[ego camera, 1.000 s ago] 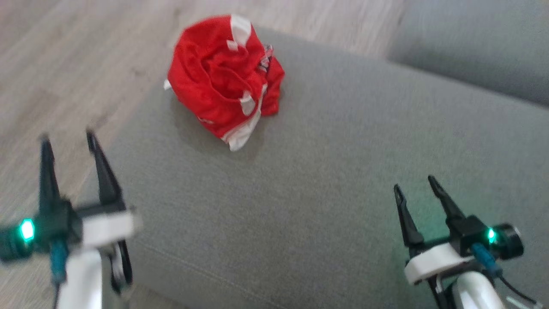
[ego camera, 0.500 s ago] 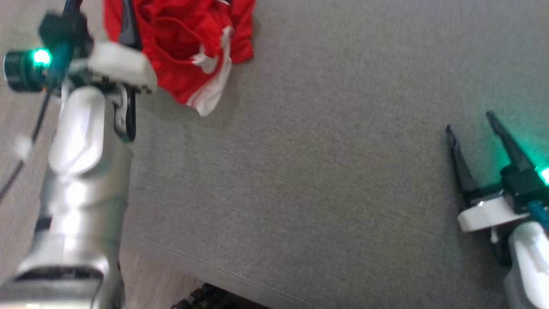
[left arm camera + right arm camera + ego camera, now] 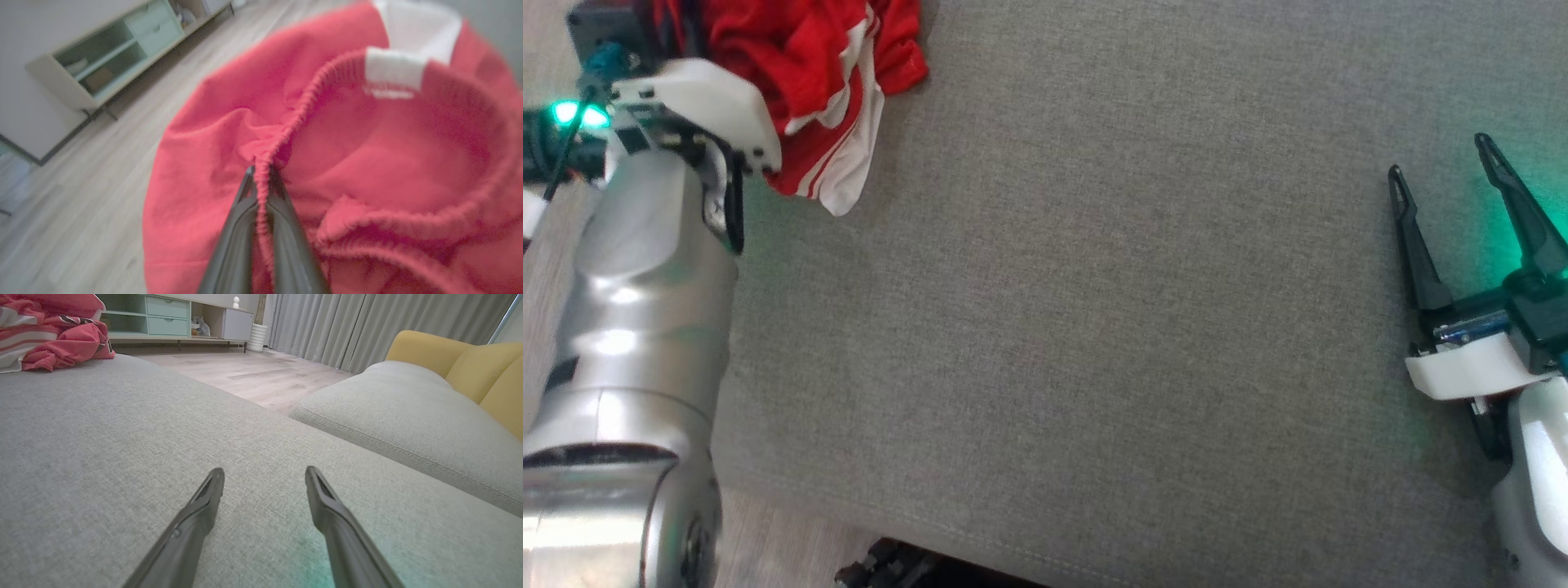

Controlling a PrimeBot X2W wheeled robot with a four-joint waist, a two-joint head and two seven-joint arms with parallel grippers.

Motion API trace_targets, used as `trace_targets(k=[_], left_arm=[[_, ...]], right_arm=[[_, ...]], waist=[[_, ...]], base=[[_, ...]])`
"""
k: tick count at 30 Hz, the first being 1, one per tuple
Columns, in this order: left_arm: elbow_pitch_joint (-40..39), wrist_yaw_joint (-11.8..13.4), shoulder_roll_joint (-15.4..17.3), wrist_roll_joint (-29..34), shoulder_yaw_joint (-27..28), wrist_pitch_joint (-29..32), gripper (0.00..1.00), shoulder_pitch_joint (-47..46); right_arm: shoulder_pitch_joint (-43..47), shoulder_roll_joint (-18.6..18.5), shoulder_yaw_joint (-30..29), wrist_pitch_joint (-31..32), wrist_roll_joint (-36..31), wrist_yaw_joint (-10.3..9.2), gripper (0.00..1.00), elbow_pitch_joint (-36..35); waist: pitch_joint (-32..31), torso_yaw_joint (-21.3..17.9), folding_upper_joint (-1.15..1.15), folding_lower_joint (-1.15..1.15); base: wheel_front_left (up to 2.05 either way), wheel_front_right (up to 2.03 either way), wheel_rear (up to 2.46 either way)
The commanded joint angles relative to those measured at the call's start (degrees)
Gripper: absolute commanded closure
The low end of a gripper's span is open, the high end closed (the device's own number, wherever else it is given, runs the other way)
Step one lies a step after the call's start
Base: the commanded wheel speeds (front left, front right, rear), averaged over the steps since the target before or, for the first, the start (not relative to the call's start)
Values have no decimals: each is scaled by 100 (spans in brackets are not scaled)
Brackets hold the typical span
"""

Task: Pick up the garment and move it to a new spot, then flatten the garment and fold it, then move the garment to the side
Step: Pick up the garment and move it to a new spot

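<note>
Pinching one red garment [image 3: 212, 134] by its waistband [image 3: 295, 118] with my left gripper [image 3: 260, 171], two fingers clamped tight on it. The garment lies bunched near the left edge of the grey cushion [image 3: 1094, 327]. My right gripper [image 3: 1439, 159] is released, two fingers spread above bare cushion, well apart. White stripes on the garment, maybe three; blurry. A second cushion [image 3: 408, 404] is beside.
</note>
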Motion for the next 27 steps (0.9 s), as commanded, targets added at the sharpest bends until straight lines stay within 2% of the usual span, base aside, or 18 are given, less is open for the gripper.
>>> trace_targets(k=[1, 6, 12, 16, 17, 22, 27], left_arm=[[-165, 11, 378, 46, 40, -251, 100, -222], [-290, -97, 497, 217, -195, -822, 100, -407], [-979, -257, 749, 533, -579, -913, 100, -680], [-1527, -512, 833, 637, -821, -916, 100, -831], [-1527, -512, 833, 637, -821, -916, 100, -831], [-2126, -863, 708, 518, -1148, -889, 100, -996], [-2682, -974, 534, 98, -1584, -717, 100, -976]], right_arm=[[120, -70, 15, 63, -29, -4, 0, 309], [68, 179, 176, 63, 13, -4, 0, 414], [-27, 597, 312, 63, 99, -4, 0, 547], [22, 866, 399, 63, 161, -4, 0, 603], [22, 866, 399, 63, 161, -4, 0, 603], [120, 1091, 462, 63, 259, -4, 0, 644], [170, 1199, 347, 63, 656, -4, 0, 606]], waist=[[-64, 17, 0, 0], [-438, -64, 0, 0], [-1080, -449, 0, 0], [-1532, -855, 0, 0], [-1532, -855, 0, 0], [-1984, -1514, 0, 0], [-2182, -2356, 0, 0]], base=[[0, 0, 0], [0, 0, 0], [0, 0, 0], [0, 0, 0], [0, 0, 0], [0, 0, 0], [0, 0, 0]])
